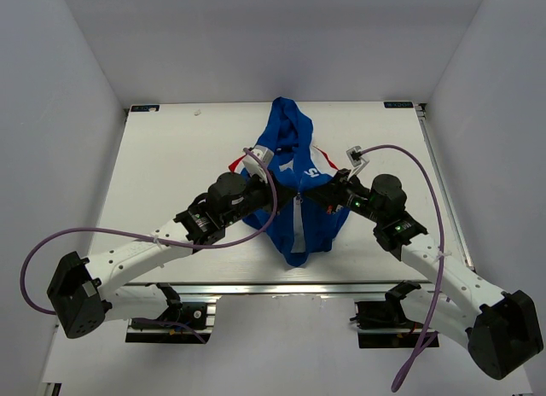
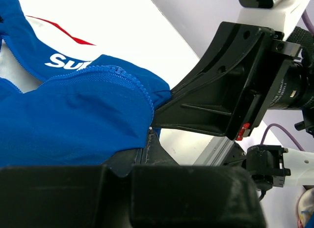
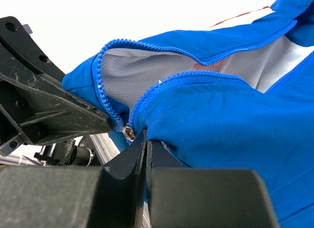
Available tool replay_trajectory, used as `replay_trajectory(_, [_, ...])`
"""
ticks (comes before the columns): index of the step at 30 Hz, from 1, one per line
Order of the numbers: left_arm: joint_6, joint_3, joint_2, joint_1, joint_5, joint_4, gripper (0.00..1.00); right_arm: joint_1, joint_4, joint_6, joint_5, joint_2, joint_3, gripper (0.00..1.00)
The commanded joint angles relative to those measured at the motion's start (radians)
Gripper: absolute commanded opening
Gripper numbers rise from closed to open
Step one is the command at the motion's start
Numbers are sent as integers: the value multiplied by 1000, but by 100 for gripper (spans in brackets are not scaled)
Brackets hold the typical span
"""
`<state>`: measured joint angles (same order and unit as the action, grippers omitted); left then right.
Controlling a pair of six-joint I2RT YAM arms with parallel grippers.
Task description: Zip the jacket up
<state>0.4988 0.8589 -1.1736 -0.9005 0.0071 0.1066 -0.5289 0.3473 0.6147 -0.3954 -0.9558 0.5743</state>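
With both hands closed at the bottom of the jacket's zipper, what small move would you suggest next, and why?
Probably the right hand should draw the slider a little way up the teeth while the left hand holds the jacket by its bottom edge. The slider sits at the very bottom, right beside that hand, and the front gapes open above it.

Jacket (image 1: 294, 178) on table (image 1: 171, 157) centre, hood (image 1: 288, 123) far, hem (image 1: 296, 255) near. Left gripper (image 1: 277, 196) on its left, right gripper (image 1: 317, 191) on its right, tips close together at front opening.

Left tool (image 2: 149, 143) and right tool (image 3: 146, 144) clamped, tips adjacent.
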Motion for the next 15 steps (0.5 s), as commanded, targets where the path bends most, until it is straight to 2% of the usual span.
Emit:
replay_trajectory(1, [10, -4, 8, -2, 33, 34, 0, -3, 73, 14, 3, -3, 48, 0])
replay_trajectory(15, [37, -11, -15, -2, 42, 12, 0, -3, 113, 71, -11, 17, 33, 0])
